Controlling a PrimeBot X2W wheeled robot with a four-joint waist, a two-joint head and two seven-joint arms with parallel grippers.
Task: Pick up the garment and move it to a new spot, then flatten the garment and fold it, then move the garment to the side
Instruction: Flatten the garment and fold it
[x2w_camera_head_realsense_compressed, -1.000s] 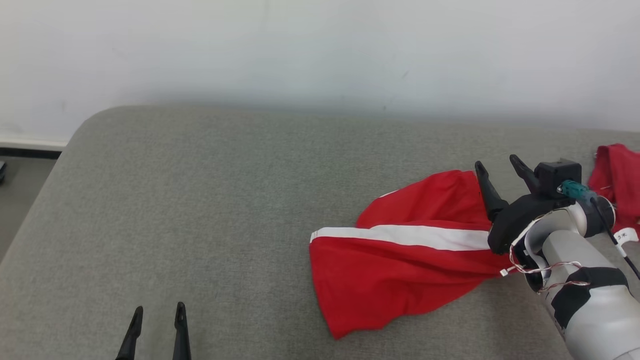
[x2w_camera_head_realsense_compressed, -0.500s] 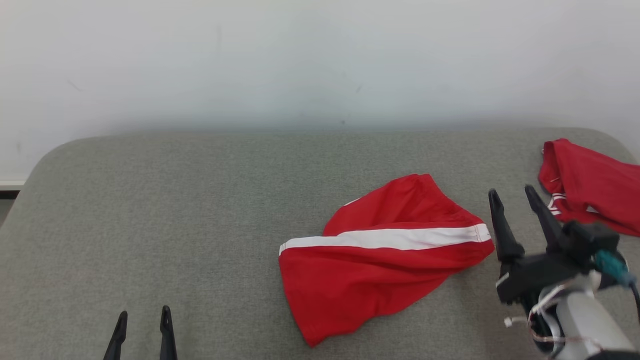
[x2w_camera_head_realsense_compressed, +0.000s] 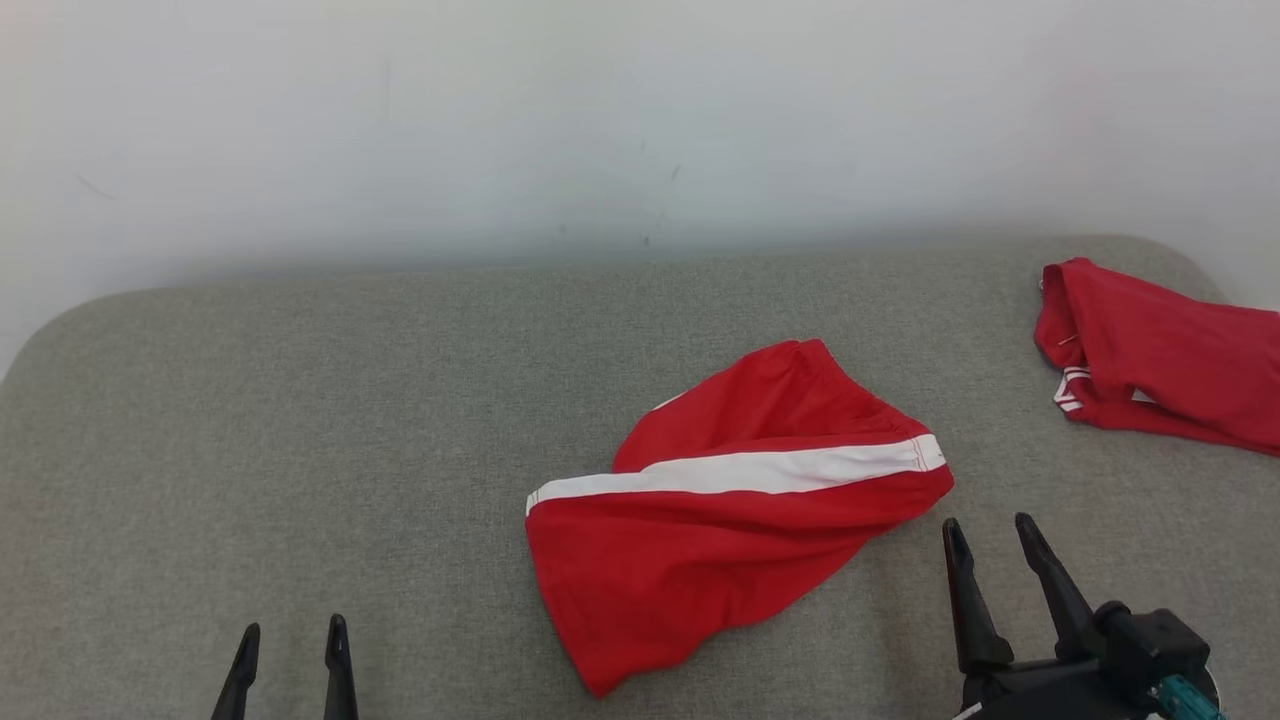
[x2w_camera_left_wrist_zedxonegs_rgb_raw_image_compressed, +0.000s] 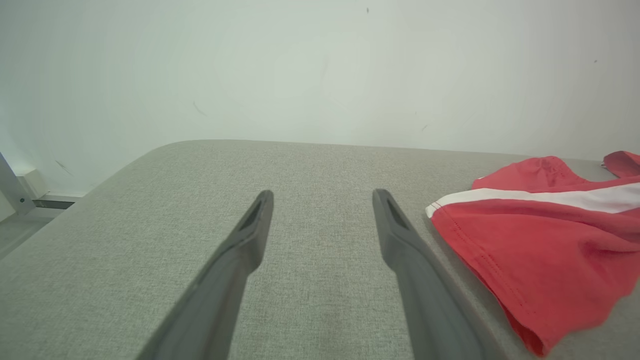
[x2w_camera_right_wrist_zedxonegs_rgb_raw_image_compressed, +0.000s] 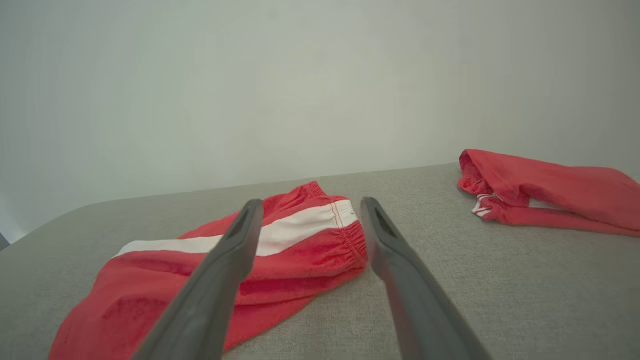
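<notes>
Pulls back off the shorts (x2w_camera_head_realsense_compressed: 720, 510) since a second ago: right gripper (x2w_camera_head_realsense_compressed: 986, 523) spread wide, empty, just beside the waistband.
Leaves the shorts crumpled right of centre on the grey pad (x2w_camera_head_realsense_compressed: 300, 450), white stripe up, seemingly set down at the new spot ready for flattening. Holds left gripper (x2w_camera_head_realsense_compressed: 293, 625) spread and well apart, out of the way. Leaves alone the other red garment (x2w_camera_head_realsense_compressed: 1150, 360) at the far right.

Right end effector (x2w_camera_head_realsense_compressed: 988, 525): long tapered black fingers (x2w_camera_head_realsense_compressed: 968, 610), blocky black housing (x2w_camera_head_realsense_compressed: 1150, 640), teal connector (x2w_camera_head_realsense_compressed: 1186, 694).
</notes>
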